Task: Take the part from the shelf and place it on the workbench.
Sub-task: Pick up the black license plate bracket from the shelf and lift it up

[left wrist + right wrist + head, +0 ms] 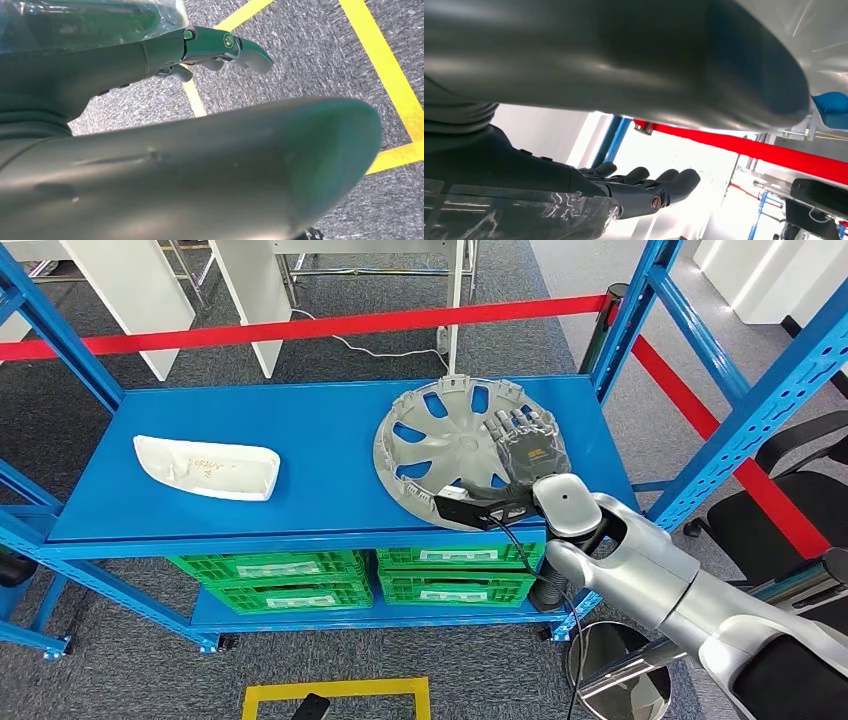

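In the head view, a silver hubcap [447, 452] lay flat on the blue shelf [310, 440], right of centre in the frame, its near rim reaching the shelf's front edge. The right hand [528, 447] lay over the hubcap's right side, fingers stretched toward the top of the frame and held above the spokes; it had no grip on the part. The silver arm ran in from the lower right corner. A white part [208, 467] lay on the shelf at centre left, well apart from the hubcap. Green crates [355, 577] sat on the lower level beneath, a red tape [300, 328] crossed the upper frame behind the shelf, and yellow floor marking [335, 692] showed at the bottom edge. In the left wrist view, the left hand [220, 47] hung over grey carpet [310, 55] crossed by yellow lines [385, 65], its fingers extended together near the top centre and holding nothing, the thick thumb spanning the lower frame. In the right wrist view, the right hand's dark fingers [659, 185] reached out at lower centre, loosely straight, with the thumb a blur across the top and the red tape at right.
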Controlling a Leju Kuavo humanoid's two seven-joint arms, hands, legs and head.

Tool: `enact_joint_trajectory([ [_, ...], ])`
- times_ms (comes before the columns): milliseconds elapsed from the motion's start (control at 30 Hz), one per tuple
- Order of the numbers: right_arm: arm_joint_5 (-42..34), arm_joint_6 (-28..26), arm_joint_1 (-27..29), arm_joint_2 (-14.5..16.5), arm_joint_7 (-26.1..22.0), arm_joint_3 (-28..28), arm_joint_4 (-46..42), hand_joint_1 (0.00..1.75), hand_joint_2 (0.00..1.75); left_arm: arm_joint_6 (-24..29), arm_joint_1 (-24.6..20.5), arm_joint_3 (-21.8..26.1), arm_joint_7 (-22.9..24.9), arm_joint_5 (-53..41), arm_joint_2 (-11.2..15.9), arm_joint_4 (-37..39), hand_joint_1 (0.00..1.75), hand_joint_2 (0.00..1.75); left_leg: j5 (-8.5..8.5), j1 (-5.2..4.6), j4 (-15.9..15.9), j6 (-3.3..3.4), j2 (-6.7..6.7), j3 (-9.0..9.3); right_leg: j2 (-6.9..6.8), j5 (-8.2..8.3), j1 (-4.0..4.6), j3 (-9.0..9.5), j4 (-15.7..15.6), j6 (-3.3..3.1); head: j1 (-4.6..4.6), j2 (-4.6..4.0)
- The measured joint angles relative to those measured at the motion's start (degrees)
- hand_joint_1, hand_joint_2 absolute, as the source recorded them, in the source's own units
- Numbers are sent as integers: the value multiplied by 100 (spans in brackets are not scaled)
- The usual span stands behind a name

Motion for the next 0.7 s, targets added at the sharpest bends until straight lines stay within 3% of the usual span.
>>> enact_joint_trajectory([
  [700,-619,-62,339,-9,-40,-146,357,0,0,1,-3,113,2,-95,0,0,0,0,-5,-4,-3,-13,-1,6,-6,1,-4,28,-27,1,2,0],
])
